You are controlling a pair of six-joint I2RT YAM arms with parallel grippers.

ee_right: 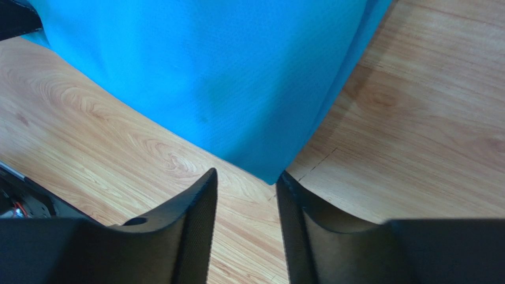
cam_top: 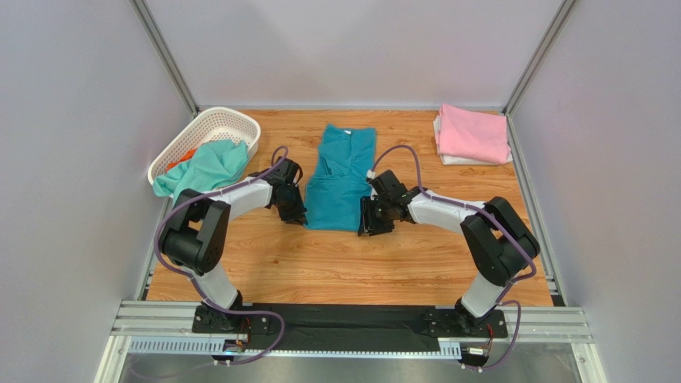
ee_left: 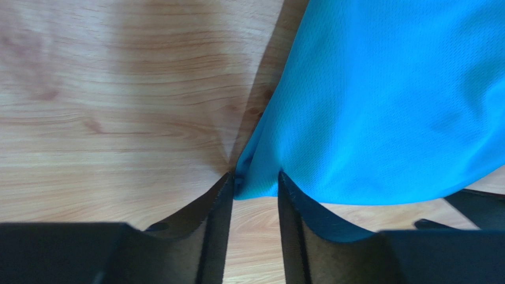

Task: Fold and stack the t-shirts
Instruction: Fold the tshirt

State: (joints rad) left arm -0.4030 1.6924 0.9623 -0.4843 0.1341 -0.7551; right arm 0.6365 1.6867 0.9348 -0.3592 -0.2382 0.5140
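The teal-blue t-shirt (cam_top: 344, 175) lies on the table's middle as a long narrow strip, hem toward me. My left gripper (cam_top: 296, 215) is at its near left corner. In the left wrist view the jaws (ee_left: 255, 178) are almost shut, and the shirt's corner (ee_left: 379, 100) sits between the fingertips. My right gripper (cam_top: 368, 227) is at the near right corner. In the right wrist view it is open (ee_right: 245, 177), and the shirt's corner (ee_right: 225, 77) just touches the right fingertip. A folded pink t-shirt (cam_top: 473, 132) lies on a folded white one (cam_top: 449, 159) at the back right.
A white lattice basket (cam_top: 228, 121) stands at the back left, with a mint-green t-shirt (cam_top: 206, 165) spilling over its near rim and an orange one (cam_top: 183, 158) beneath. Grey walls close in the table on three sides.
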